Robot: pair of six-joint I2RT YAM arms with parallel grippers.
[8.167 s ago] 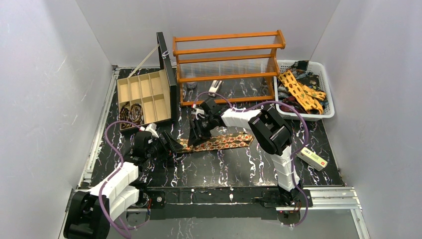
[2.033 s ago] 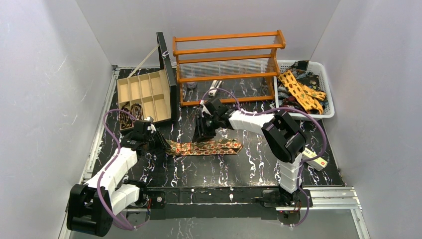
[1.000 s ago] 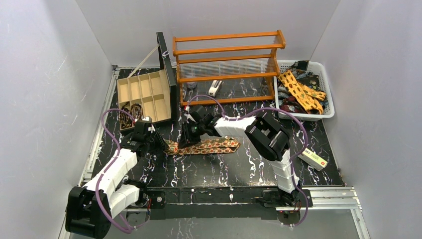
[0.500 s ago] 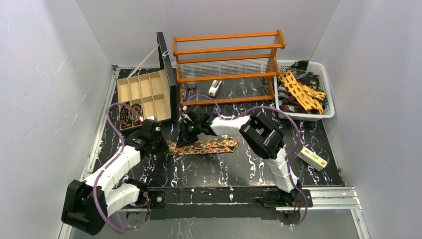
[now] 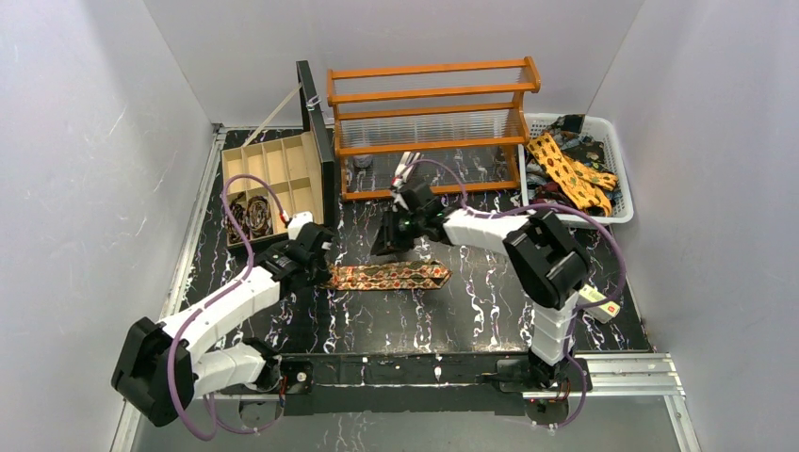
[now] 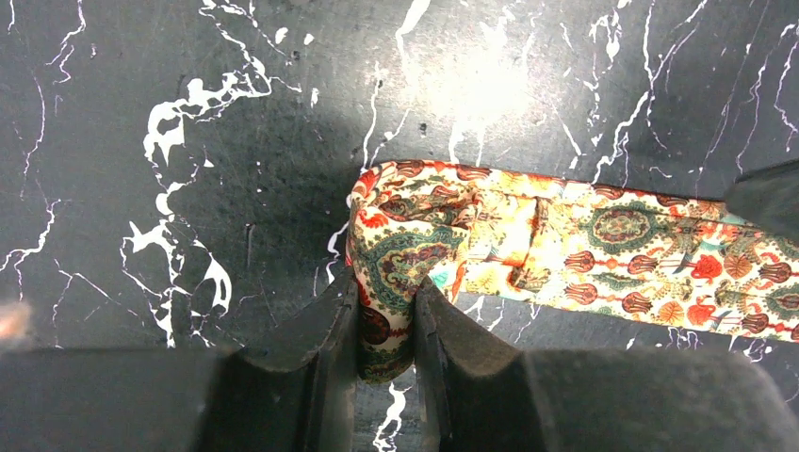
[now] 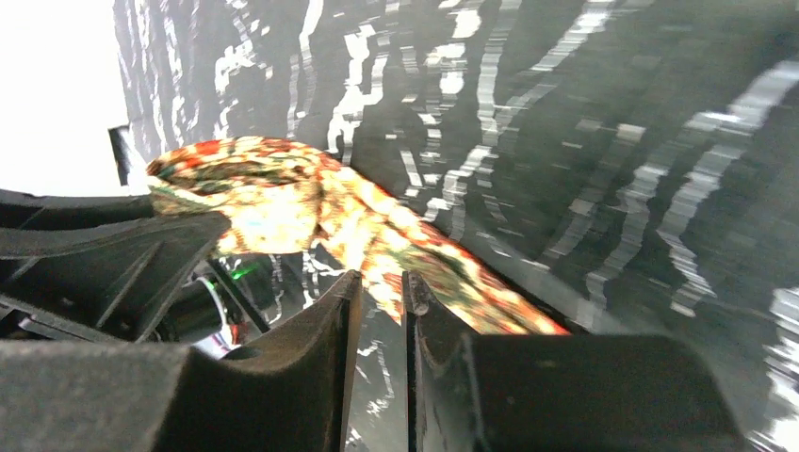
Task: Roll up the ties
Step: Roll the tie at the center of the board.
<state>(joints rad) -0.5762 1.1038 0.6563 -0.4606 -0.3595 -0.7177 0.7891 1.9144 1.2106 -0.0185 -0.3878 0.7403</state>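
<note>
Where the overhead view takes in the whole bench [image 5: 452,318], one patterned tie [image 5: 391,275] lies flat as a strip about mid-bench, parallel to the near edge. The left gripper [image 5: 318,266] is at the strip's left end. The right gripper [image 5: 389,247] sits just to the far side of the strip near its middle; contact cannot be told. A compartment box [image 5: 269,174] stands toward the far-left corner, with coiled ties [image 5: 249,215] in its near cells. A wooden rack [image 5: 429,113] runs along the far edge. A white basket [image 5: 618,174] at the far-right corner holds loose ties [image 5: 565,169]. A small white-and-red box [image 5: 594,299] lies by the right edge. Left wrist view: left fingers [image 6: 320,330] are clamped on the folded-over end of the tie [image 6: 603,250], with fabric filling the gap between them; the rest of the strip lies flat. Right wrist view, blurred: right fingers [image 7: 311,330] stand narrowly apart with nothing gripped between them, and the tie [image 7: 283,202] lies on the bench beyond them.
</note>
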